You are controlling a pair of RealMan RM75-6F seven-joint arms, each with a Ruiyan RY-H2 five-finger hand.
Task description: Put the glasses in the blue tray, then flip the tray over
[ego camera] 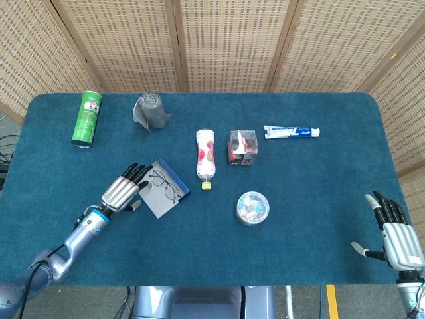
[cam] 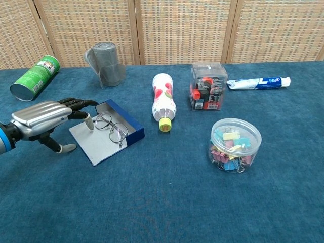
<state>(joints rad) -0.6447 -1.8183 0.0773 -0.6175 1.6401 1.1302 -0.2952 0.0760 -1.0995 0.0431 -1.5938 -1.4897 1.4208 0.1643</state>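
The glasses (cam: pixel 111 127) lie in the blue tray (cam: pixel 132 125), which sits on the worktop (cam: pixel 167 202) near the left side. So the first part looks done, and the flip comes next. The left hand (cam: pixel 43 118) is just beside the tray's near-left edge, palm down. Its fingers (cam: pixel 81 104) are a little spread and hold nothing. One fingertip seems to touch the tray's edge, but I cannot be sure.

To flip well, I think the hand should slip its thumb under that low edge, keep the fingers on top, then lift and roll it over slowly. The tray looks light and could slide away if pushed.

The right hand (ego camera: pixel 396 234) rests far off at the right corner, fingers spread, holding nothing.

The green can (cam: pixel 34 77) and the tube (cam: pixel 258 82) have writing, but it is too small to read.
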